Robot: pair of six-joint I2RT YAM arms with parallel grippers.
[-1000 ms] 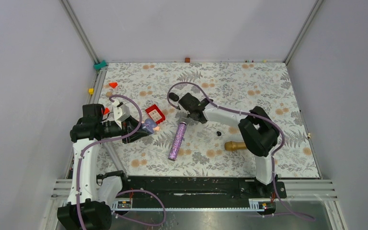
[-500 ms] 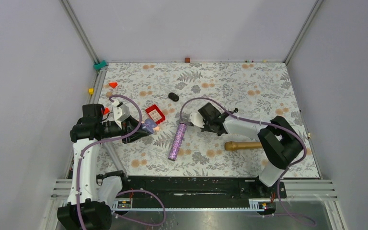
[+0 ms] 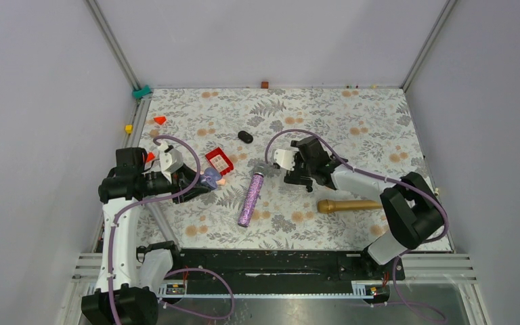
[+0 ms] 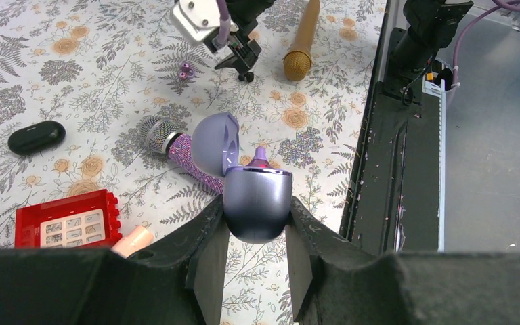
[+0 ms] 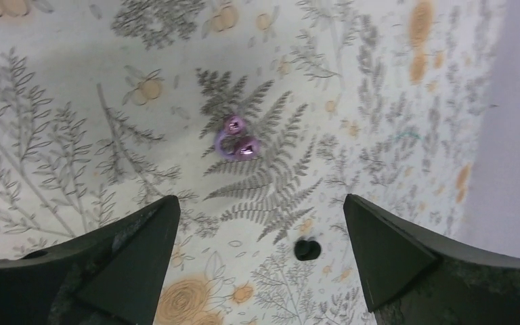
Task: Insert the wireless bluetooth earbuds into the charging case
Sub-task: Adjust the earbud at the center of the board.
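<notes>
Left arm pose: upper link rises from the base at the near left corner. The elbow is bent over the table's [image 3: 352, 128] left edge, and the forearm runs level toward the middle.
Left gripper [image 4: 256, 207]: narrow, clamped on the charging case [image 4: 257, 193], with one finger [image 4: 210, 250] on each flank.
Charging case: lavender, held upright and clear of the mat. Its lid [image 4: 218, 141] is hinged back and open.
Case contents: a purple tip [image 4: 260, 155] stands up from the open top. What it belongs to cannot be told.
Right arm pose: elbow raised near the right front of the table. The forearm reaches in toward the centre and the wrist is turned down, so the fingers point at the mat.
Right gripper [image 5: 261, 198]: spread wide with nothing between the jaws, hovering above the mat.
Earbud [image 5: 307, 249]: one small black rounded piece lies loose on the mat below the gap between the right fingers. It touches neither finger and is well apart from the case. No second black piece can be made out.
Purple piece [image 5: 237, 143]: small and two-lobed, on the mat beyond the right fingertips, near the earbud but apart from it.
Other items: the glitter microphone [image 3: 250, 198] lies between the two grippers. The gold microphone [image 3: 342, 205] lies by the right forearm. The black capsule [image 3: 245, 137] lies further back. The red block [image 3: 219, 162] sits just beside the left gripper.
</notes>
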